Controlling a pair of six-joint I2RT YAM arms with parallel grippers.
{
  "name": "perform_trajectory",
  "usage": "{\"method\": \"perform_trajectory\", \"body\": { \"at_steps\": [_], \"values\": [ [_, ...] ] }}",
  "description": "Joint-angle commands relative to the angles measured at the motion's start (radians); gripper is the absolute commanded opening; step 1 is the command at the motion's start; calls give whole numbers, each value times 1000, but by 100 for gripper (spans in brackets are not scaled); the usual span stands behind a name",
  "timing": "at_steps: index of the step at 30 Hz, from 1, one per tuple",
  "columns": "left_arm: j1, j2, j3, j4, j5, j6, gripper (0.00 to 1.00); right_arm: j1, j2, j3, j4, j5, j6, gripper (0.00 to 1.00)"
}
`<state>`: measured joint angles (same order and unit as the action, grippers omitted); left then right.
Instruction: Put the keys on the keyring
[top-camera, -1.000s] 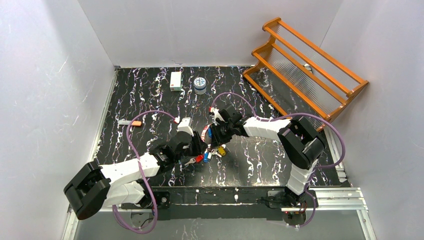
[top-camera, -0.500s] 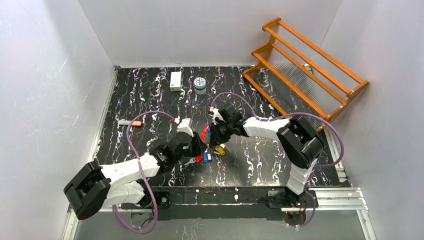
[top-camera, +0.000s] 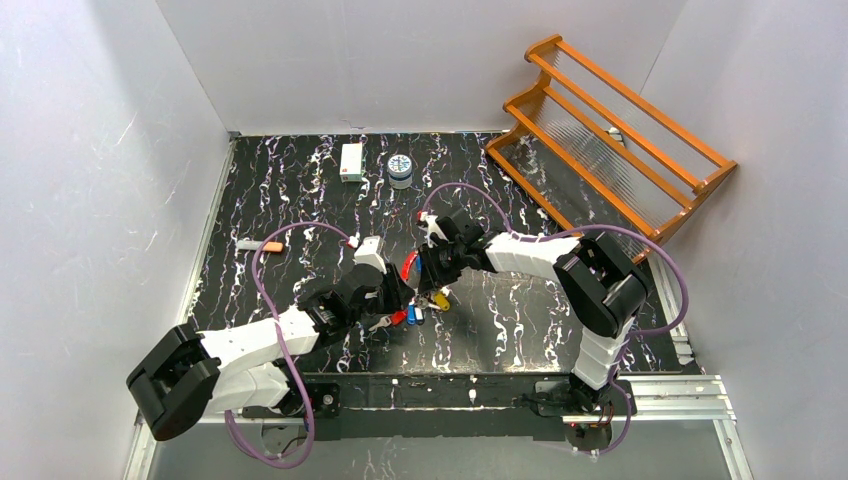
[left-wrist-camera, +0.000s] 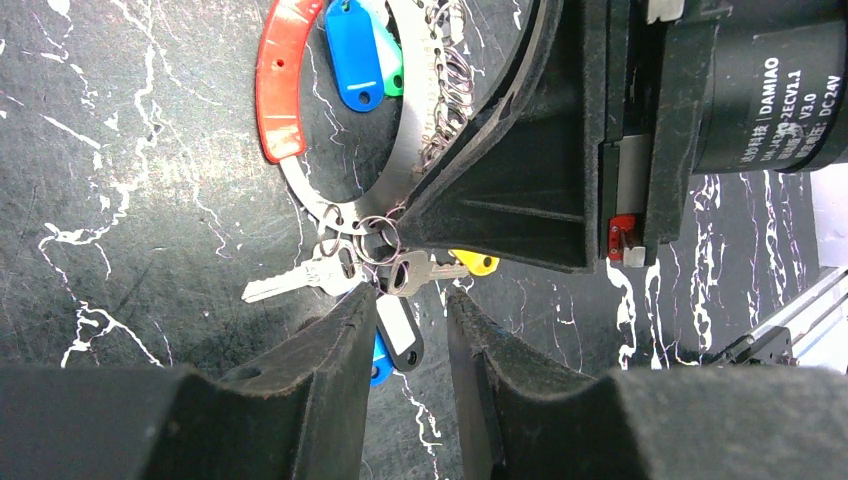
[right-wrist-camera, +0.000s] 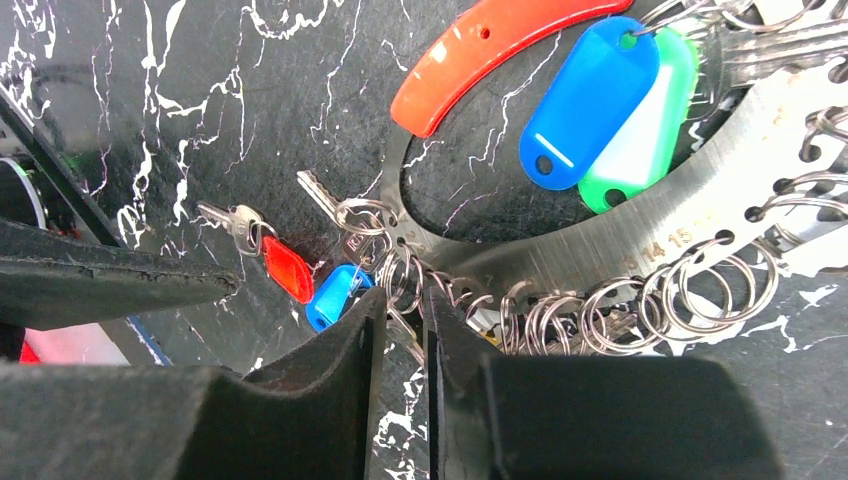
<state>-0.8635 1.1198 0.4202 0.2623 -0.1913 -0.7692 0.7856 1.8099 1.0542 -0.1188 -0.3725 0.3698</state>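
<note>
At the far left of the black marbled tabletop (top-camera: 520, 330) lies a small orange-tipped piece (top-camera: 262, 245). A white box (top-camera: 351, 161) and a blue-lidded tub (top-camera: 400, 170) sit further back. The left fingers (left-wrist-camera: 320, 385) point low over the middle of the tabletop and stand a little apart. A white tag (left-wrist-camera: 398, 325) and a blue one reach into the gap, but whether they are pinched cannot be told. Just ahead of those tips lie the keys (left-wrist-camera: 300, 282), both bare metal, each on a small split ring. They sit right at the end of the keyring (left-wrist-camera: 400, 160), a curved steel band between the two arms. It has a red grip, blue and green tags, and a row of small rings. The right fingers (right-wrist-camera: 345, 385) meet that band's end, almost together, with split rings and a key shaft at the narrow slit. Whether they grip anything cannot be told. At the far right a wooden rack (top-camera: 610, 140) stands by the wall.
</note>
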Motion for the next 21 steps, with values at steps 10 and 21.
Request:
{"method": "perform_trajectory", "body": {
  "at_steps": [10, 21],
  "values": [
    [-5, 5, 22, -24, -20, 24, 31, -3, 38, 54, 9, -37, 27, 30],
    [-5, 3, 19, -18, -21, 23, 31, -3, 61, 68, 30, -49, 49, 28]
  ]
}}
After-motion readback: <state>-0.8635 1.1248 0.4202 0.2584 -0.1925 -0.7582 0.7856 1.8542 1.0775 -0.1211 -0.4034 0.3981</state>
